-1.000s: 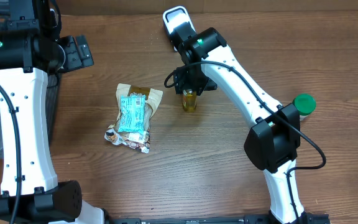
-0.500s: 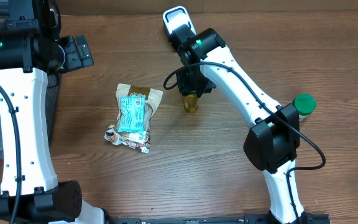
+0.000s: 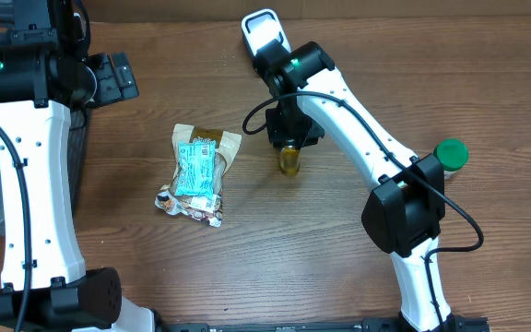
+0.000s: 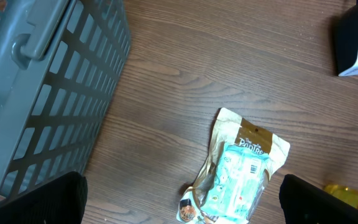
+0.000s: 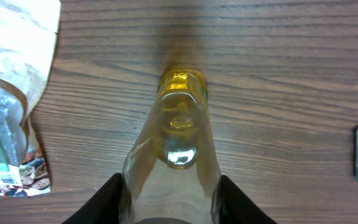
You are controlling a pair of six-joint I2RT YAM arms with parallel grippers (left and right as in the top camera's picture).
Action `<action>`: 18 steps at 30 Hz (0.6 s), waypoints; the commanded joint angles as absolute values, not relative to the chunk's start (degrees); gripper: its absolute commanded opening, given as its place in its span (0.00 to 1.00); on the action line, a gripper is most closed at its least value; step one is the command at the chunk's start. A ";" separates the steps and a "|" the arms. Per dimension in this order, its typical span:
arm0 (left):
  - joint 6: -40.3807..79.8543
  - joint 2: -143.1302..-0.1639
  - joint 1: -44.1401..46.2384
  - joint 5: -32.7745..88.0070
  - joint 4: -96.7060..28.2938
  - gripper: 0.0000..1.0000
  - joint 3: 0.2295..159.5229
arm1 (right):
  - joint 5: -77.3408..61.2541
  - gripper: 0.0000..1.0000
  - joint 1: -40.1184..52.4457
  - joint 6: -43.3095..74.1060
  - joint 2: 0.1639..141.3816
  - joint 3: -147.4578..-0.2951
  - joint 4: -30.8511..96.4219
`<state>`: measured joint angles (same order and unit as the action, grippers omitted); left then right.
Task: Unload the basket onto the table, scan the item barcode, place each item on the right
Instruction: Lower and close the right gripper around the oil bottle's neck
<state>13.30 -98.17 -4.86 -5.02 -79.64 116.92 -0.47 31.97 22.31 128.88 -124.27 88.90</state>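
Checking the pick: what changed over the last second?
The right tool closed on the bottle and drew it slightly toward the robot, rightward. The snack bags, scanner, green-capped jar and open left tool stayed put.

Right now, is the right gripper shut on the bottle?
Shut: the right gripper presses both clear sides of the bottle, seen from its wrist camera.

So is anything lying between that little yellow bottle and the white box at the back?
Nothing visible on the wood. The bottle sits in the right jaws, and only the robot's own arm hangs over the stretch toward the white box.
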 commanded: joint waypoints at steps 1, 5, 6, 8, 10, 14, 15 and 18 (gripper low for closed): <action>13.04 -98.89 -4.49 -5.30 -79.46 1.00 117.05 | -1.58 0.42 32.05 22.68 126.54 -124.14 88.53; 13.04 -98.89 -4.49 -5.30 -79.46 0.99 117.05 | -1.58 0.56 32.08 22.68 126.56 -124.14 89.60; 13.04 -98.89 -4.49 -5.30 -79.46 1.00 117.05 | -1.56 0.57 32.08 22.68 126.56 -124.14 89.65; 13.04 -98.89 -4.47 -5.28 -79.46 0.99 117.05 | -1.39 0.59 32.08 22.70 126.72 -124.14 89.69; 13.04 -98.89 -4.47 -5.30 -79.46 0.99 117.05 | -1.34 0.62 32.14 22.70 127.00 -124.11 89.95; 13.04 -98.89 -4.47 -5.28 -79.46 1.00 117.05 | -0.30 0.65 32.12 22.72 127.33 -123.63 89.76; 13.04 -98.89 -4.49 -5.30 -79.46 1.00 117.05 | -0.08 0.65 32.12 22.70 127.33 -123.33 89.45; 13.04 -98.89 -4.49 -5.30 -79.46 0.99 117.05 | -0.10 0.65 32.12 22.72 127.33 -123.00 89.06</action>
<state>13.30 -98.17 -4.86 -4.99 -79.64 116.92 -1.02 31.97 22.50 128.86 -123.63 89.34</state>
